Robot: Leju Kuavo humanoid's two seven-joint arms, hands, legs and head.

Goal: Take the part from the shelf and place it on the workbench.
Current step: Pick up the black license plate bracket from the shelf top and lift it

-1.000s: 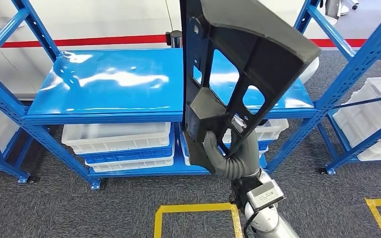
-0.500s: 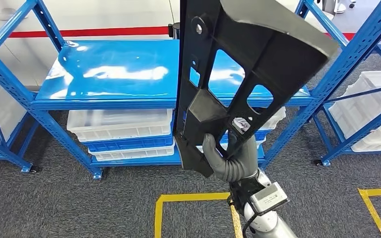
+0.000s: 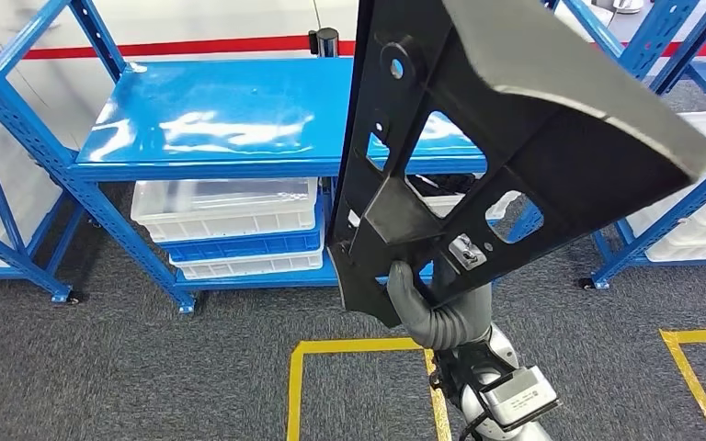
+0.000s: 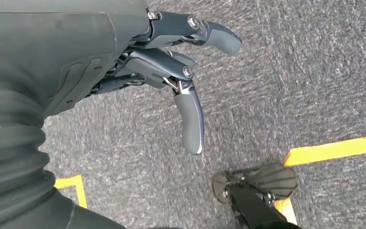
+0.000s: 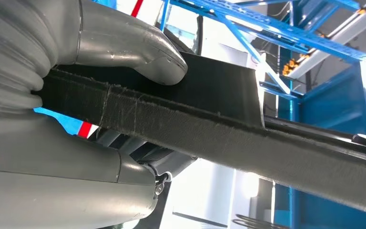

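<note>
My right hand (image 3: 441, 308) grips the lower end of a large black part (image 3: 506, 138), a flat bracket with several cut-outs, held upright in front of the blue shelf (image 3: 230, 119). In the right wrist view the thumb (image 5: 138, 40) presses on the part's black edge (image 5: 248, 138). My left hand (image 4: 171, 67) hangs over the grey carpet with its fingers apart and nothing in it.
White and blue bins (image 3: 230, 225) are stacked under the blue shelf top. A second blue rack (image 3: 689, 156) with white bins stands at the right. Yellow floor tape (image 3: 349, 358) marks boxes on the grey carpet in front.
The whole view has shifted, so the camera has moved. The part now stands closer, larger and more tilted to the right in my right hand.
</note>
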